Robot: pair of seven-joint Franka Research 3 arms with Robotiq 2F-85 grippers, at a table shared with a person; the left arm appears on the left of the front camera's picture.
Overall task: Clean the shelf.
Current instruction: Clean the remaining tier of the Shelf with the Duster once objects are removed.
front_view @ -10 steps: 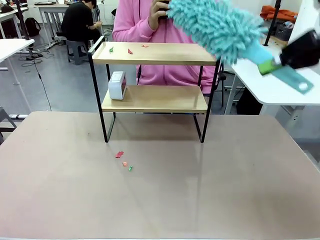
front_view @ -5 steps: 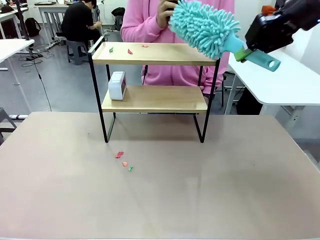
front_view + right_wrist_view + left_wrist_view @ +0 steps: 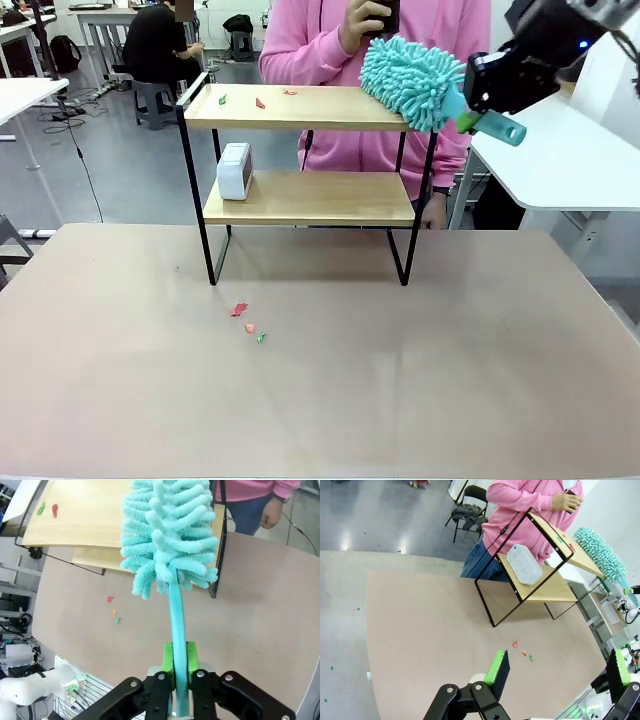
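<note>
Right gripper (image 3: 179, 662) clamps duster (image 3: 167, 540) handle, head out ahead, low over shelf (image 3: 90, 515) top, likely to sweep scraps (image 3: 54, 510) lying beyond. Left gripper (image 3: 557, 669) wide, empty.

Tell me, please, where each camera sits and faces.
Front: fixed between the arms, facing across the table at the shelf and a person in pink; the right gripper grips a duster.
Left wrist: high over the table, looking down past the open left gripper at the shelf.
Right wrist: looks along its shut fingers and the duster onto the shelf's top board.
Shared: the shelf and the scraps on the table.
</note>
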